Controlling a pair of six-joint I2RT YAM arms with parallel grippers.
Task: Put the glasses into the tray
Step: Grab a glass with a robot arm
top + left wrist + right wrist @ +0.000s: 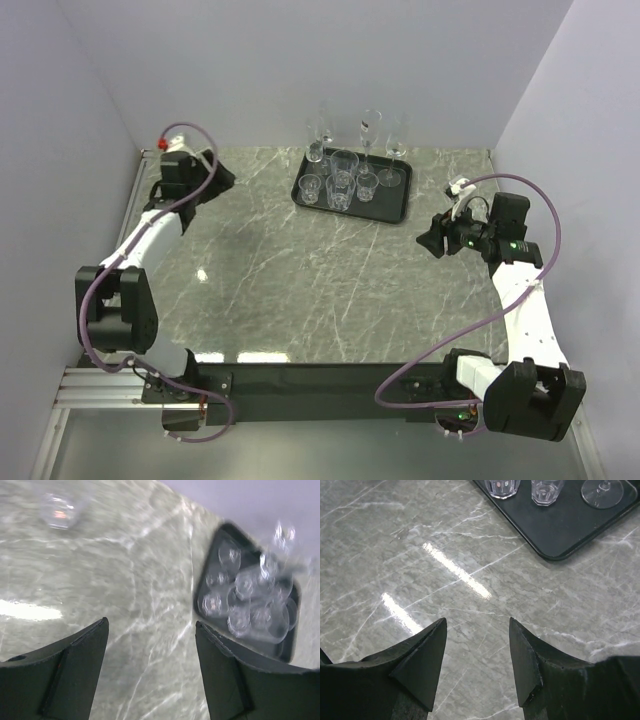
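Top external view has the black tray (385, 207) near the far edge of the counter (270, 270), right of its middle, with the glasses (340, 190) gathered in it: short tumblers (311, 188) toward the tray's left and middle, a stemmed wine glass (390, 178) by its right end, and three tall flutes (371, 130) along its far rim. The left arm (160, 225) reaches toward the far left corner of the counter. The right arm (525, 300) is over the counter near its right edge. Both are apart from the tray. In the left wrist view, the left fingers (75, 665) are spread with only bare counter between them. The tray sits ahead to the right, and a blurred clear round shape (59, 511) on bare counter may be one more small glass. In the right wrist view, the right fingers (420, 660) stand spread with nothing between them, a corner of the tray ahead.
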